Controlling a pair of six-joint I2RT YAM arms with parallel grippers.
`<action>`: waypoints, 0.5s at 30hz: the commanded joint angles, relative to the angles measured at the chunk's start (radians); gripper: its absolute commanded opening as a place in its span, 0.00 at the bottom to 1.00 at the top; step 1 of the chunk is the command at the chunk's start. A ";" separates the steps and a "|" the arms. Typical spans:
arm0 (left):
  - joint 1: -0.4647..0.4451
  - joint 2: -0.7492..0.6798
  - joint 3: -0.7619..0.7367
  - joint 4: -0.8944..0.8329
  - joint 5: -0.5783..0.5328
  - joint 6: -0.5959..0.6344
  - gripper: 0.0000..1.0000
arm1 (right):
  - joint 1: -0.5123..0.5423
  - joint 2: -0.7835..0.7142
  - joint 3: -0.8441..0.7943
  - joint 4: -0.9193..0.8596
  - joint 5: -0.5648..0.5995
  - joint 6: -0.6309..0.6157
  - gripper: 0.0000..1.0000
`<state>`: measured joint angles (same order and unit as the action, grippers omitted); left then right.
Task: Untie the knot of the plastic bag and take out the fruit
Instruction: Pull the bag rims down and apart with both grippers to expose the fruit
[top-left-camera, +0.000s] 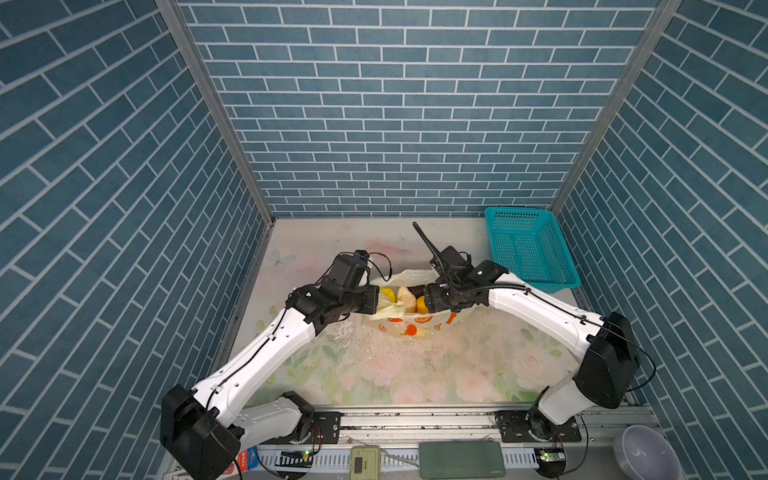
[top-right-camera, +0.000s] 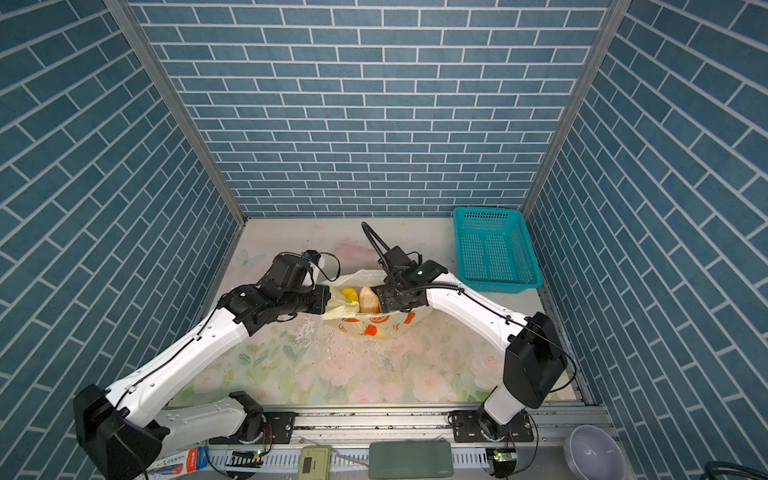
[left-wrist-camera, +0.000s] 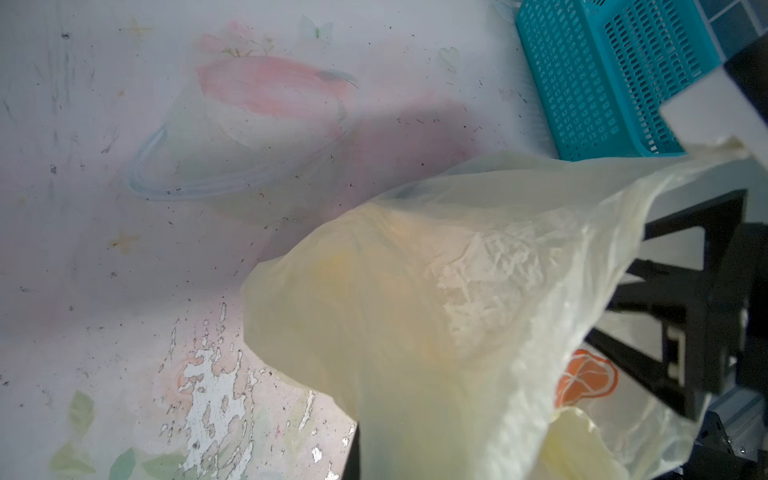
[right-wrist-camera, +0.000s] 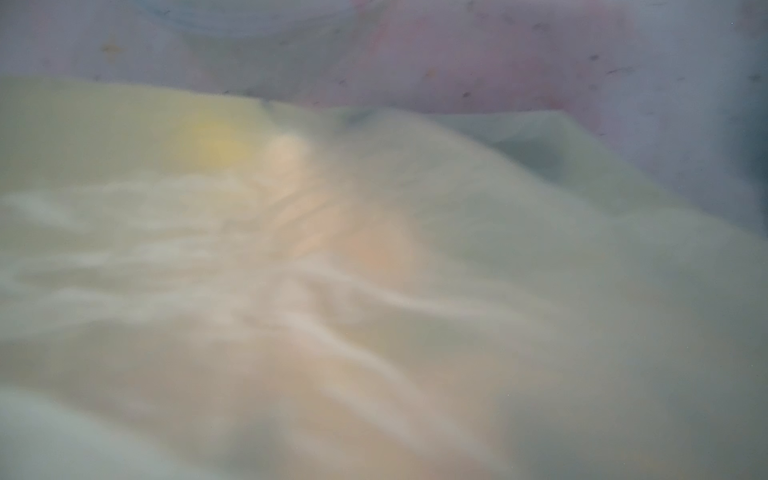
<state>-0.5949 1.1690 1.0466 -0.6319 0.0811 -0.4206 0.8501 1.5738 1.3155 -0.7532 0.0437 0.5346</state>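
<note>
Plastic bag (top-left-camera: 409, 322) sits mid-table, lower centre of both top views, its mouth gaping and no knot to be seen, so I judge the untying done and taking out the fruit (top-left-camera: 405, 300) in hand. The closed left gripper (top-left-camera: 376, 302) pinches the bag's lip on the frame's left. The right gripper (top-left-camera: 430, 302) reaches into the mouth from the right. Its jaws are spread. Next it needs a firm hold on one piece, then a lift clear of the film. Only the top views show a bare lemon (top-left-camera: 388, 294) and a cream piece. Both wrist views show the plastic, blurred in the right one.
</note>
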 joint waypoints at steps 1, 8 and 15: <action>-0.009 -0.010 0.016 -0.021 -0.047 -0.016 0.00 | 0.045 -0.005 -0.056 0.130 -0.034 0.053 0.82; -0.011 -0.057 -0.018 -0.014 -0.131 -0.033 0.00 | 0.184 0.027 -0.237 0.337 0.016 0.014 0.83; -0.013 -0.060 -0.038 -0.074 -0.273 0.006 0.00 | 0.291 -0.006 -0.458 0.448 0.050 0.086 0.84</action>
<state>-0.6029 1.1213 1.0306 -0.6540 -0.0906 -0.4385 1.1370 1.5879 0.9180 -0.3668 0.0513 0.5571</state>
